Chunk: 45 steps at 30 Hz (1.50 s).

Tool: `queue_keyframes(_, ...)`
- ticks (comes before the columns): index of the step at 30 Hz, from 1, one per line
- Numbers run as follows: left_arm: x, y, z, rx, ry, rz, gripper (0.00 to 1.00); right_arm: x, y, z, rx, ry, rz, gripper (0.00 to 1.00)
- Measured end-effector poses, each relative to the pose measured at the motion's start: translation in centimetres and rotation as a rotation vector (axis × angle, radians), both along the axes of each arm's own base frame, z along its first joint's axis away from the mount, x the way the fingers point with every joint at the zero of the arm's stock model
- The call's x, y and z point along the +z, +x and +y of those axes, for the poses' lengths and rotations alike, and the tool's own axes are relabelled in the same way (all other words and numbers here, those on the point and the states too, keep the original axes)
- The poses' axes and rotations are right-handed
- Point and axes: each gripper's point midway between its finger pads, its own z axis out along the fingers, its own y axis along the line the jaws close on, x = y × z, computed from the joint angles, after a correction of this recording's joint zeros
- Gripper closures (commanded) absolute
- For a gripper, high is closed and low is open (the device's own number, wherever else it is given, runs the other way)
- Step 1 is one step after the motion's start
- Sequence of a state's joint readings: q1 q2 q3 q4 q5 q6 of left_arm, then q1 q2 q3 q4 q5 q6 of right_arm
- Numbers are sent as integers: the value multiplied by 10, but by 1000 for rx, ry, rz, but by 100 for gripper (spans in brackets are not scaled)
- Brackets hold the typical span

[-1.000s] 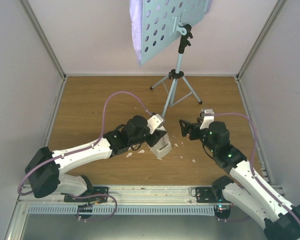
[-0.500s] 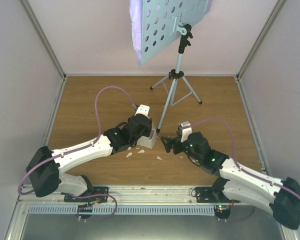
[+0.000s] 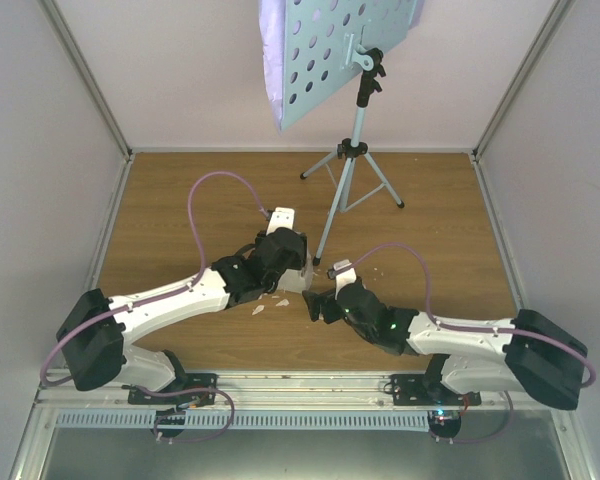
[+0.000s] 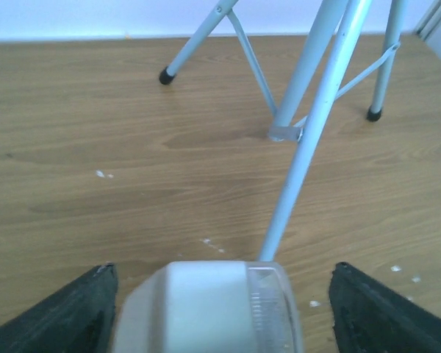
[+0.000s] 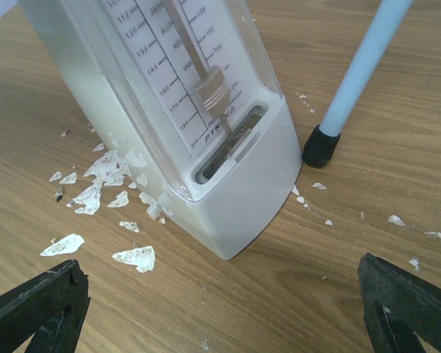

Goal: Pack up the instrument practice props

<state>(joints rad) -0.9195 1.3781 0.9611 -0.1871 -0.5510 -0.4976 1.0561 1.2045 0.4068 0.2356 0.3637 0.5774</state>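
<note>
Left jaws: spread, flanking the top of the metronome point(image 4: 209, 305); no contact visible.
Right jaws: spread, low, facing the metronome front, short of it.
Metronome: upright on the counter point(image 3: 180, 200), just beside a stand leg tip, with white crumbs point(image 5: 95, 184) at its base.
Music stand point(image 3: 342, 62): erect, sheet-music pages point(image 3: 270, 60) on its desk.
Progress: judged early; nothing packed, all three props left to pack.
</note>
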Motion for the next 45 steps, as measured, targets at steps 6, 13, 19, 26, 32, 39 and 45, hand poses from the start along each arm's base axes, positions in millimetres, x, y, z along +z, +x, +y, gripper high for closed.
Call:
queue_keyframes(6,13,-8,-6,-76,-40,-2,1,-17,4,10,-15,1,33,0)
queue_keyframes(13,66,-7,37,-71,-181,-71,1,-40,12,38,-36,-21,102,0)
queue_keyframes(19,72,-10,67,-58,-216,-79,1,-57,17,51,-81,-49,150,0)
queue_keyframes(26,52,-10,71,-86,-197,-17,1,-73,24,54,-117,-97,163,0)
queue_keyframes(32,39,-10,72,-105,-196,18,1,-75,32,58,-139,-110,141,0)
queue_keyframes(39,31,-12,69,-137,-208,39,1,-75,34,57,-152,-112,128,1)
queue_keyframes(45,28,-17,48,-250,-253,52,1,-75,34,53,-169,-103,117,2)
